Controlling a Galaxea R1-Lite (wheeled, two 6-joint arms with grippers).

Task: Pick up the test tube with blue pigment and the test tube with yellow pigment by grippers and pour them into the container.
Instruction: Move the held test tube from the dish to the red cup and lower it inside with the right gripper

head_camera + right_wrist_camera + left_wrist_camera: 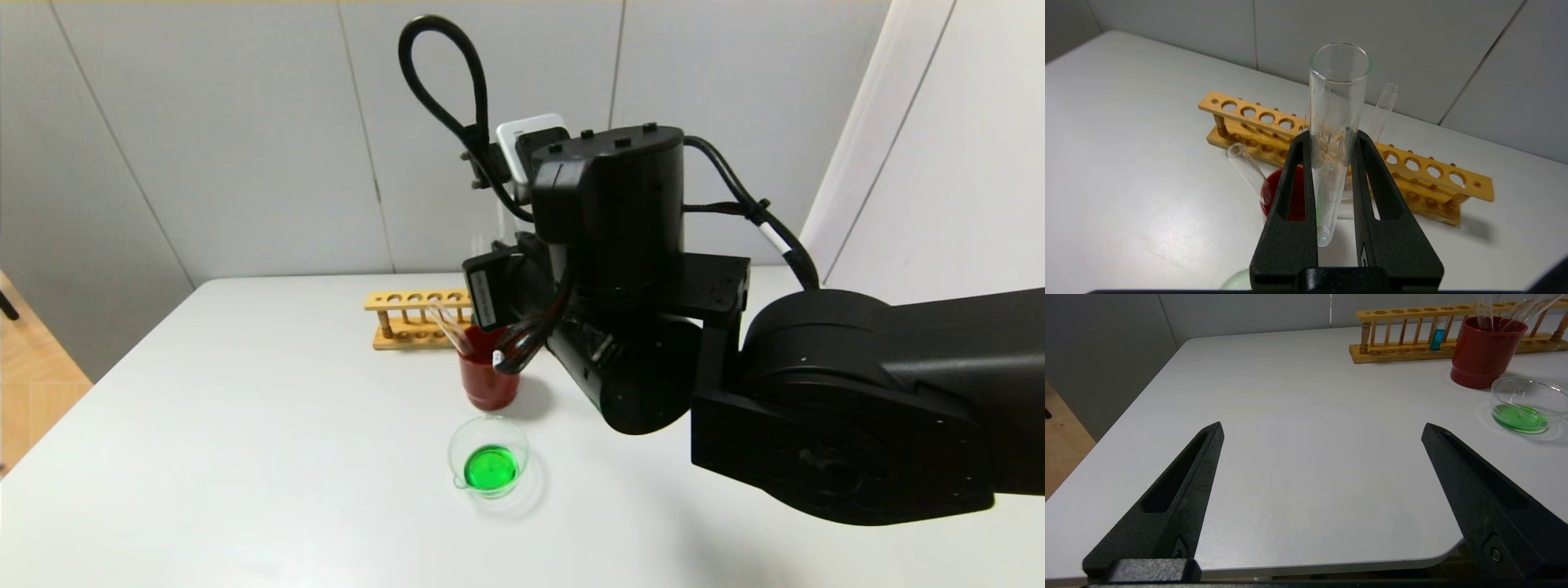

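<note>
My right gripper (1332, 141) is shut on an empty clear test tube (1337, 94), held upright above the red cup (1295, 192). A faint green streak runs down inside the tube. In the head view the right arm hides that gripper. The container (516, 451), a low clear glass dish, holds green liquid and stands just in front of the red cup (488, 390). One tube with a short blue column (1438, 339) stands in the wooden rack (1392, 351). The test tube with yellow pigment is out of view. My left gripper (1323, 430) hangs open over bare table, holding nothing.
An empty tube (1246, 165) leans in the red cup, and another empty tube (1385, 108) stands in the rack (1425, 179). The rack (408, 320) lies along the back of the white table (245, 425). The table's rounded near corner (1437, 555) lies below the left gripper.
</note>
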